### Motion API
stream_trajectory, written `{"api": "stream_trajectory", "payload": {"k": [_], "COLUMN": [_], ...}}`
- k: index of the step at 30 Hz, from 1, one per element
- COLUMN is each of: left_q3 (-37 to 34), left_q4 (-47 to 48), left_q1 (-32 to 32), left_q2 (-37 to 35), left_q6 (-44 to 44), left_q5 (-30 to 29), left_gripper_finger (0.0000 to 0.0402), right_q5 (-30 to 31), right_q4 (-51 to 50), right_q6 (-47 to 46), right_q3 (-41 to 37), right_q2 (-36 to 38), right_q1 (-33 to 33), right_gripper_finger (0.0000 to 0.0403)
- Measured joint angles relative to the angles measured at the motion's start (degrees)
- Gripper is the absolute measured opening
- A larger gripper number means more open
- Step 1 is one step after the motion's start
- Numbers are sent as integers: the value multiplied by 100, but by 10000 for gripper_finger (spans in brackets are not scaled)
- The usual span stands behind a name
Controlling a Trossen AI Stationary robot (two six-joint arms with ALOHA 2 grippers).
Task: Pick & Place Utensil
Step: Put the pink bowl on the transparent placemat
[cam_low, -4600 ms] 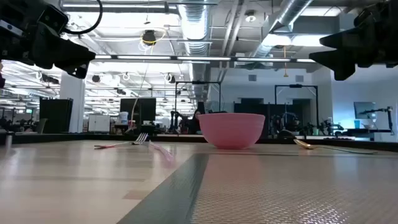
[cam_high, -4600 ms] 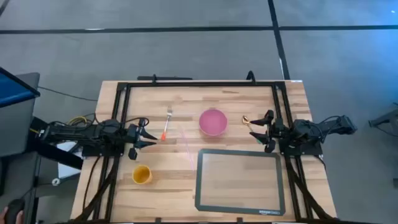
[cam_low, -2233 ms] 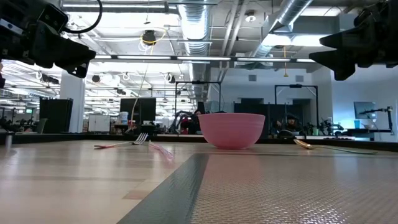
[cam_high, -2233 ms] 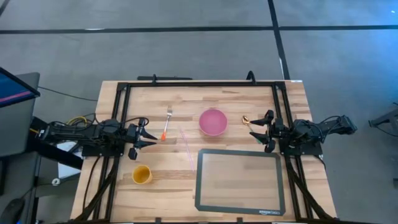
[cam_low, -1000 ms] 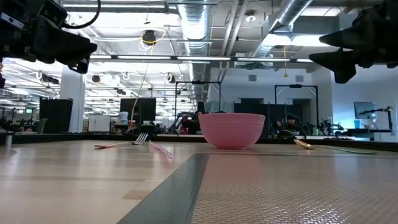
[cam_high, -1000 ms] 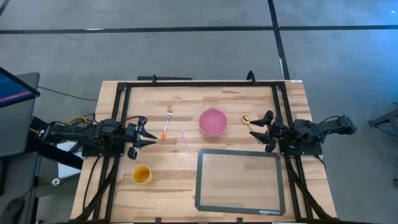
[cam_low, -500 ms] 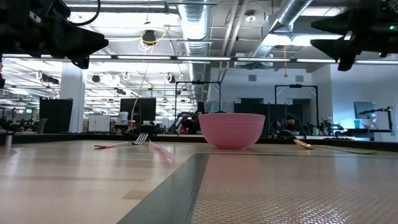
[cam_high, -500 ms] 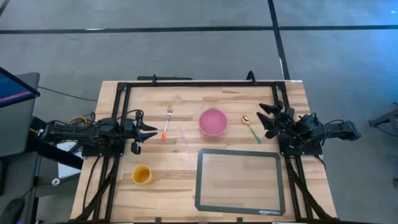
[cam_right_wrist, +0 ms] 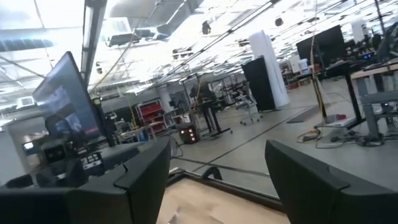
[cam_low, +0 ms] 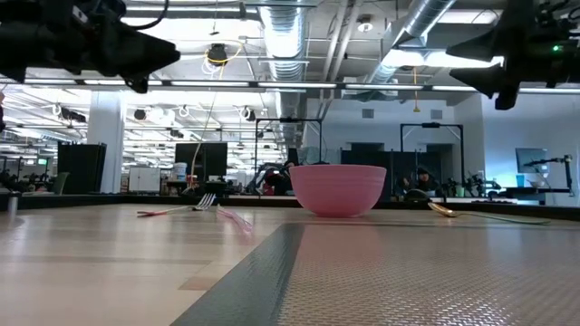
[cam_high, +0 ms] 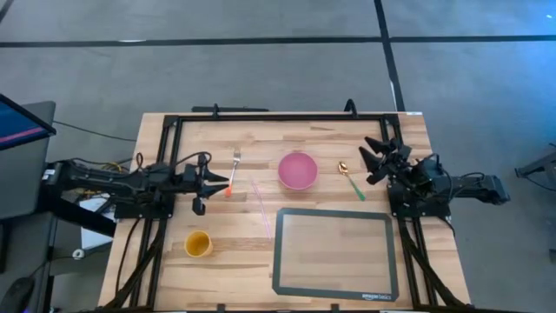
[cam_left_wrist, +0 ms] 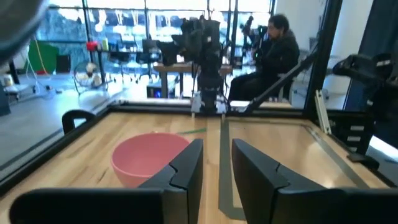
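An orange-handled fork (cam_high: 233, 171) lies flat on the wooden table, left of the pink bowl (cam_high: 297, 170). A gold spoon with a green handle (cam_high: 350, 180) lies flat right of the bowl. My left gripper (cam_high: 217, 180) hovers above the table just left of the fork's handle, open by a narrow gap (cam_left_wrist: 216, 149). My right gripper (cam_high: 368, 161) hovers right of the spoon, partly open (cam_right_wrist: 217, 155) and pointing above the table. In the low view both grippers (cam_low: 168, 52) (cam_low: 467, 71) are high above the fork (cam_low: 195, 204), bowl (cam_low: 337, 188) and spoon (cam_low: 444, 210).
A yellow cup (cam_high: 198, 244) stands near the table's left near side. A dark mat (cam_high: 335, 254) lies in front of the bowl. A thin pink stick (cam_high: 261, 196) lies between fork and mat. A black frame (cam_high: 278, 116) runs round the table. A person sits beyond the table (cam_left_wrist: 277, 46).
Both grippers have risen. My left gripper has moved toward the table's right, slightly closer to the fork's handle. My right gripper has moved toward the far edge and tipped up, uncovering the spoon. Fork, spoon and bowl have stayed in place.
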State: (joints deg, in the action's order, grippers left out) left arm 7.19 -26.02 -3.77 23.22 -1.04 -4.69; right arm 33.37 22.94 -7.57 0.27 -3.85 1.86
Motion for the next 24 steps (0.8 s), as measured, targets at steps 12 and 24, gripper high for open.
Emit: {"api": "stream_trajectory", "payload": {"k": [12,24], "left_q3": [680,795], "left_q4": [-60,-197], "left_q1": [0,165], "left_q2": [1389,1471], "left_q6": [-17,0], "left_q5": [-6,-46], "left_gripper_finger": [86,86], "right_q5": [-1550,-1706], "right_q4": [0,9], "right_q6": [-17,802], "right_q3": [653,2134], "right_q2": [-1212,-4589], "right_q1": [-220,-996], "right_gripper_finger": [255,255]}}
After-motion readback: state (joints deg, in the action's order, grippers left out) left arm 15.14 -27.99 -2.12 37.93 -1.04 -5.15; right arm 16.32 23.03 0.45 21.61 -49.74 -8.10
